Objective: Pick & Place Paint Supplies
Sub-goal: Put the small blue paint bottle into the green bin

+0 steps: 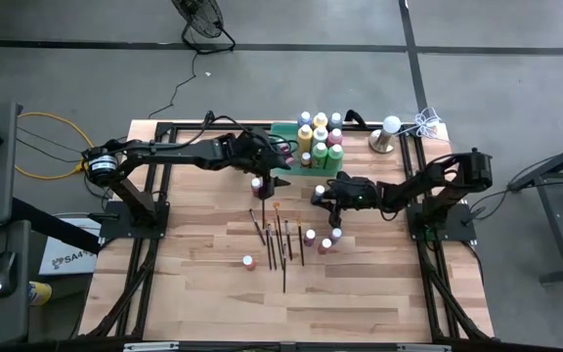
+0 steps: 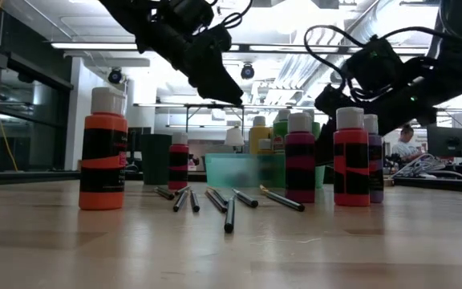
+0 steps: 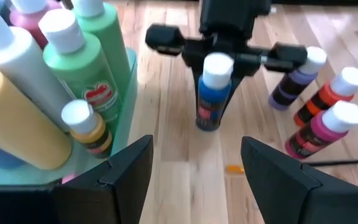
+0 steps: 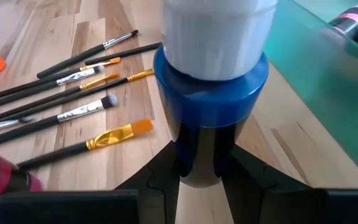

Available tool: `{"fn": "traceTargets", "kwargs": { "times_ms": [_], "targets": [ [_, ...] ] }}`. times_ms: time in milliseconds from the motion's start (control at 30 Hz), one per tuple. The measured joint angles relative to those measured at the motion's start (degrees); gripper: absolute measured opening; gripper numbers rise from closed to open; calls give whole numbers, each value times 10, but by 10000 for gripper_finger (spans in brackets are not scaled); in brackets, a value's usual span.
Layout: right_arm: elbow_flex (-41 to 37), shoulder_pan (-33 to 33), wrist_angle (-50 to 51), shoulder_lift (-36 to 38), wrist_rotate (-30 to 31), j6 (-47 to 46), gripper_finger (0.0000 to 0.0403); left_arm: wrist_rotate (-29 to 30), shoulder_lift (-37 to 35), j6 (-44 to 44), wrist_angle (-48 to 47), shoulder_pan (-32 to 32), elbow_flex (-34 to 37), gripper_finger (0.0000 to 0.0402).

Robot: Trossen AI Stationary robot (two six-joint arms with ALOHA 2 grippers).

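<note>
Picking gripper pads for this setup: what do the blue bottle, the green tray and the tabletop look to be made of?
Blue bottle: probably smooth glossy plastic, with soft highlights; its white cap looks matte.
Green tray: likely translucent plastic, since bottles show dimly through its wall.
Tabletop: wood, with visible plank seams and grain, lightly sealed by its mild sheen.

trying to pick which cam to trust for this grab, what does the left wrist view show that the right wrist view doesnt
Only the left wrist view: the right gripper seen from outside, its fingers closed on the blue bottle; the green tray packed with bottles; purple, orange and pink bottles standing on the table; the left gripper open and empty.

Only the right wrist view: the scattered paintbrushes on the wood, and a close look at the fingers pressed against the bottle's body.

Both: the white-capped blue bottle upright on the table beside the tray.
</note>
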State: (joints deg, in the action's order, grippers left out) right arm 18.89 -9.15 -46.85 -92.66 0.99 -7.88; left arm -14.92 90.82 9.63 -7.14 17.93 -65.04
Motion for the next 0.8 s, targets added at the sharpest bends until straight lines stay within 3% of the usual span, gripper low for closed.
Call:
{"fn": "traceTargets", "kwargs": {
  "times_ms": [333,567,800],
  "targets": [
    [88,0,134,0,-12,18,92,-5,0,58,7,-40,0,239],
    [147,0,197,0,-12,27,92,45,0,81,6,-65,0,239],
    [201,14,243,0,-15,52,92,55,2,81,6,-63,0,239]
  ]
}}
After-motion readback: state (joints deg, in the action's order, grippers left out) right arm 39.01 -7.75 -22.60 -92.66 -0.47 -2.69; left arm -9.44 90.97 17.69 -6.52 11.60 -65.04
